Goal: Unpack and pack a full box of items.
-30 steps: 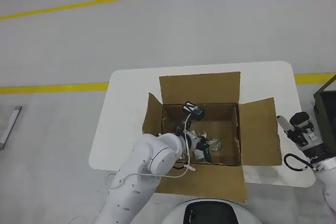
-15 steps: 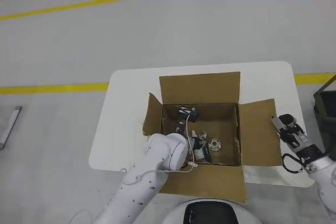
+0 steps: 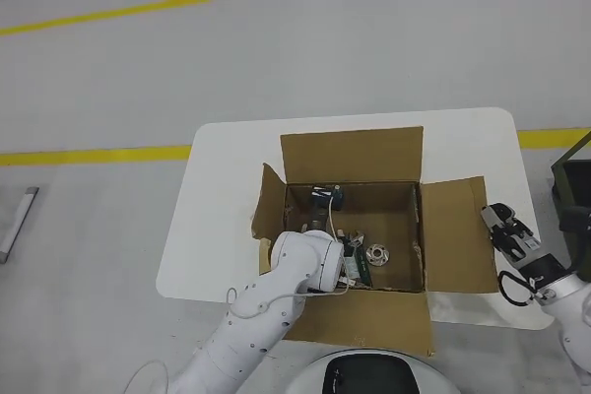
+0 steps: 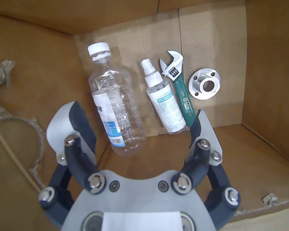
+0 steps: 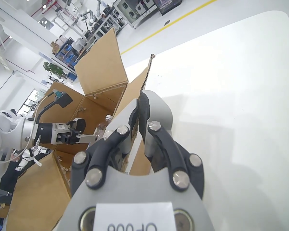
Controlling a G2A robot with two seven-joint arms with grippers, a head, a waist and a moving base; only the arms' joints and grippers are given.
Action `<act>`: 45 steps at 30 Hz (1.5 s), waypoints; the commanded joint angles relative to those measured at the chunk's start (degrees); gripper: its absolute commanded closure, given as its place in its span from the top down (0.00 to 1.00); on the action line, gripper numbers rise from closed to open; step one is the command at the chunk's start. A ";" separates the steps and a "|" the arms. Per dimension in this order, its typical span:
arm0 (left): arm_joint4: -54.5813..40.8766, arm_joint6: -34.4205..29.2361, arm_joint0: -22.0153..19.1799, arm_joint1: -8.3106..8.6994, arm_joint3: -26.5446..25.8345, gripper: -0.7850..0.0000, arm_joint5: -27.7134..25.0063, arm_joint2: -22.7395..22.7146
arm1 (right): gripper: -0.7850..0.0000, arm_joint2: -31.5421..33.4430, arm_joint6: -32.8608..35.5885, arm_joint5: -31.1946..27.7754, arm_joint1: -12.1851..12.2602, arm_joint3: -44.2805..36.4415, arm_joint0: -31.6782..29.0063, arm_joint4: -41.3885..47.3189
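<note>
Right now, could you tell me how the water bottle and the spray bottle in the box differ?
The water bottle is see-through; the spray bottle is opaque white. The water bottle is longer and wider than the spray bottle. The water bottle has a broad screw cap, the spray bottle a narrow nozzle. Both lie side by side on the box floor, tops pointing the same way.

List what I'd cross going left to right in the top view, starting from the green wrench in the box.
wrench → metal flange → cardboard flap → right gripper
</note>
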 commanded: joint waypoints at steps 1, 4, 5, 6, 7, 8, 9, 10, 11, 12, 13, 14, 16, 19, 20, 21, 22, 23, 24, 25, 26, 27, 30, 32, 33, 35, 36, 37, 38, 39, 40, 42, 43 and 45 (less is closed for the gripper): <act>0.02 -0.01 0.00 0.00 0.00 1.00 -0.01 0.00 | 0.00 0.11 0.06 -0.06 -0.01 0.07 -0.05 0.19; 0.02 -0.01 0.00 0.00 0.00 1.00 -0.01 0.00 | 0.00 0.11 0.13 -0.21 -0.08 0.33 0.00 2.17; 0.02 -0.01 0.00 0.00 0.00 1.00 -0.01 0.00 | 0.00 0.21 0.35 -0.26 -0.08 0.43 0.07 2.50; 0.02 -0.01 0.00 0.00 0.00 1.00 -0.01 0.00 | 0.00 0.20 0.52 -0.41 -0.09 0.48 0.13 3.09; 0.02 -0.01 0.00 0.00 0.00 1.00 -0.01 0.00 | 0.00 0.12 0.68 -0.54 -0.12 0.67 0.17 4.19; 0.02 -0.01 0.00 0.00 0.00 1.00 -0.01 0.00 | 0.00 0.20 0.97 -0.47 -0.12 0.83 0.24 4.65; 0.02 -0.01 0.00 0.00 0.00 1.00 -0.01 0.00 | 0.00 0.30 1.21 -0.46 -0.11 0.85 0.34 4.74; 0.02 -0.01 0.00 0.00 0.00 1.00 -0.01 0.00 | 0.00 0.32 1.38 -0.53 -0.10 0.84 0.41 4.68; 0.02 -0.01 0.00 0.00 0.00 1.00 -0.01 0.00 | 0.00 0.32 1.46 -0.55 -0.10 0.85 0.45 4.70; 0.02 -0.01 0.00 0.00 0.00 1.00 -0.01 0.00 | 0.00 0.33 1.44 -0.57 -0.10 0.84 0.49 4.67; 0.02 -0.01 0.00 0.00 0.00 1.00 -0.01 0.00 | 0.00 0.32 1.42 -0.59 -0.11 0.86 0.51 4.63; 0.02 -0.01 0.00 0.00 0.00 1.00 -0.01 0.00 | 0.00 0.31 1.41 -0.55 -0.12 0.90 0.50 4.63; -0.60 1.22 1.33 0.05 1.36 1.00 -0.46 -0.62 | 0.00 0.30 1.42 -0.37 -0.14 0.86 0.48 4.62; 1.28 -0.03 1.19 -0.20 2.79 1.00 -0.02 -0.44 | 0.00 0.30 1.24 -0.28 -0.17 0.64 0.28 4.39; 2.09 0.13 1.08 -0.33 3.66 1.00 0.14 -0.55 | 0.00 0.32 1.25 -0.25 -0.17 0.57 0.18 4.27; 2.44 0.35 1.09 -0.53 3.91 1.00 0.36 -0.48 | 0.00 0.35 1.19 -0.17 -0.18 0.51 0.12 4.24; 3.38 0.59 1.05 -0.72 4.58 1.00 0.60 -0.33 | 0.00 0.35 1.15 -0.12 -0.19 0.45 0.04 4.22; 3.96 0.70 1.07 -0.95 5.29 1.00 0.71 -0.15 | 0.00 0.36 1.16 -0.10 -0.20 0.40 -0.03 4.12; 4.11 0.73 1.01 -1.24 6.05 0.96 0.74 -0.02 | 0.00 0.37 1.16 -0.08 -0.21 0.35 -0.08 4.07; 4.64 0.75 0.86 -1.54 7.32 0.88 0.76 0.07 | 0.00 0.36 1.13 -0.05 -0.22 0.29 -0.14 4.06; 5.06 0.86 0.66 -1.89 8.28 0.87 0.87 0.12 | 0.00 0.35 1.11 -0.05 -0.23 0.22 -0.21 4.04; 5.18 1.07 0.52 -2.27 9.00 0.89 1.09 0.10 | 0.00 0.34 1.08 -0.02 -0.24 0.15 -0.26 4.02; 5.78 0.73 0.11 -3.34 11.44 0.92 0.75 -0.06 | 0.00 0.41 0.84 -0.02 -0.27 0.08 -0.45 3.89; 6.22 0.36 -0.08 -4.02 12.96 0.93 0.38 -0.35 | 0.00 0.51 0.71 -0.06 -0.29 0.13 -0.61 3.86; 6.51 0.21 -0.12 -4.35 13.95 0.91 0.23 -0.61 | 0.00 0.54 0.72 -0.09 -0.30 0.17 -0.69 3.91; 6.64 -0.03 -0.23 -5.05 15.26 0.90 -0.01 -1.18 | 0.00 0.65 0.76 -0.04 -0.30 0.19 -0.76 3.84; 6.83 -0.15 -0.30 -5.39 15.73 0.91 -0.13 -1.39 | 0.00 0.68 0.77 -0.05 -0.31 0.18 -0.79 3.85; 7.13 -0.43 -0.35 -5.72 16.29 0.91 -0.41 -1.56 | 0.00 0.72 0.79 -0.08 -0.31 0.19 -0.80 3.86; 7.44 -0.59 -0.42 -6.05 16.62 0.92 -0.57 -1.74 | 0.00 0.74 0.80 -0.10 -0.32 0.21 -0.81 3.87; 7.75 -0.71 -0.41 -6.38 16.87 0.92 -0.69 -1.89 | 0.00 0.76 0.82 -0.13 -0.32 0.23 -0.81 3.88; 8.08 -0.96 -0.38 -6.69 17.20 0.93 -0.94 -2.03 | 0.00 0.76 0.84 -0.14 -0.33 0.27 -0.80 4.01; 8.74 -1.37 -0.34 -7.29 17.86 0.93 -1.35 -2.44 | 0.00 0.78 0.90 -0.17 -0.34 0.31 -0.77 4.10; 9.04 -1.55 -0.27 -7.58 18.28 0.91 -1.53 -2.70 | 0.00 0.77 0.95 -0.21 -0.35 0.33 -0.74 4.10; 9.99 -1.86 -0.21 -8.13 19.39 0.91 -1.84 -3.32 | 0.00 0.77 1.02 -0.32 -0.35 0.42 -0.67 4.11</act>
